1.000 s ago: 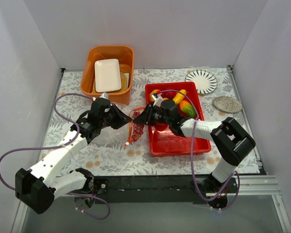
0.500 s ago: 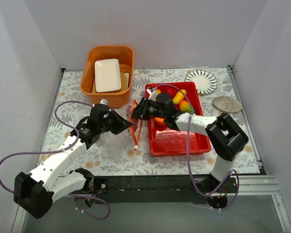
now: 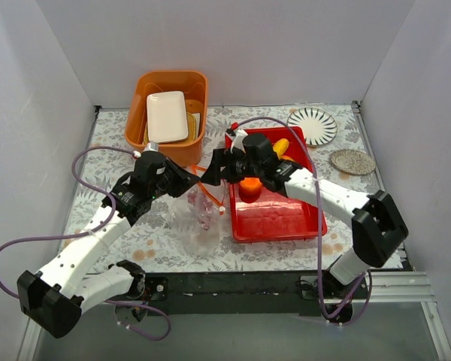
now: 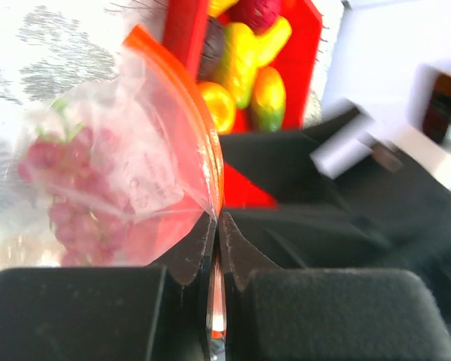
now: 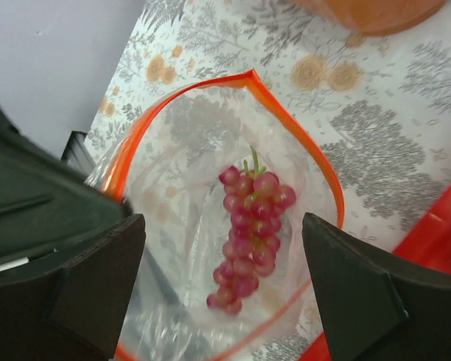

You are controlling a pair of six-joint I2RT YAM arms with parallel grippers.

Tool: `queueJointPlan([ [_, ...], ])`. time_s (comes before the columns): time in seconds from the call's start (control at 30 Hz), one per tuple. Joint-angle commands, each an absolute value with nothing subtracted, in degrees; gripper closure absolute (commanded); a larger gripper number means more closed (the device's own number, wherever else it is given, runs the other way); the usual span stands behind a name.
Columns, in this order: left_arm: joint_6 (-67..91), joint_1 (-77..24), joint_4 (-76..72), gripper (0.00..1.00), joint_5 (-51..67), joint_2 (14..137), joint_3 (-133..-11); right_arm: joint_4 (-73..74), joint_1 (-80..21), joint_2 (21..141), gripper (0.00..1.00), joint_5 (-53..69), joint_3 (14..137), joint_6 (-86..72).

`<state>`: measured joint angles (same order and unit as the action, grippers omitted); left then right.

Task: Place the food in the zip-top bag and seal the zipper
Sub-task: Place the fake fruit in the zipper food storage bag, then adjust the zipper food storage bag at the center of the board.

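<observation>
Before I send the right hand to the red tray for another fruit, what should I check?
1. Left hand shut on the zipper: ok.
2. Zip-top bag mouth held wide open: ok.
3. Grapes fully inside the bag: ok.
4. Right hand open and empty: ok.
5. Fruit waiting in the red tray, including mangoes and an orange: ok.
6. Bag bottom resting on the table: cannot tell.
</observation>
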<state>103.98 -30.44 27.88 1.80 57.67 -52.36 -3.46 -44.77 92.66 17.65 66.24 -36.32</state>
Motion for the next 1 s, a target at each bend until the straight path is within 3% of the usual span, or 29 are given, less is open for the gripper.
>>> queueJointPlan([
  [0.0, 104.4, -30.2, 31.6, 1.00, -4.0, 55.6, -53.5, 4.6, -45.2, 85.0, 0.07, 9.9, 66.4, -28.4],
  [0.17, 104.1, -30.2, 31.0, 1.00, -3.9, 53.9, -51.9, 10.3, -45.0, 80.8, 0.16, 4.1, 64.3, -28.0],
  [0.53, 102.4, -30.2, 29.8, 1.00, -2.4, 53.4, -51.2, 10.1, -44.9, 91.9, 0.22, 13.0, 67.4, -29.3],
  [0.6, 102.3, -30.2, 29.8, 1.00, -2.3, 53.4, -51.1, 10.7, -44.9, 93.9, 0.41, 13.9, 69.4, -29.1],
  [0.63, 102.2, -30.2, 29.9, 1.00, -2.3, 53.5, -51.1, 11.6, -44.9, 94.2, 0.59, 13.9, 70.1, -28.8],
  [0.67, 102.1, -30.2, 30.1, 1.00, -2.4, 53.5, -51.1, 12.0, -44.9, 94.2, 0.93, 12.9, 71.0, -28.7],
  [0.7, 102.0, -30.2, 30.5, 1.00, -2.8, 53.5, -51.1, 11.9, -45.0, 93.2, 0.99, 12.7, 71.0, -28.4],
  [0.8, 99.7, -30.1, 35.0, 1.00, -6.2, 54.2, -53.7, 11.9, -45.3, 90.5, 0.99, 14.4, 73.4, -26.0],
  [0.97, 93.5, -30.1, 52.4, 1.00, -30.8, 58.9, -70.4, 11.9, -48.5, 82.1, 0.99, 16.7, 77.7, -20.9],
])
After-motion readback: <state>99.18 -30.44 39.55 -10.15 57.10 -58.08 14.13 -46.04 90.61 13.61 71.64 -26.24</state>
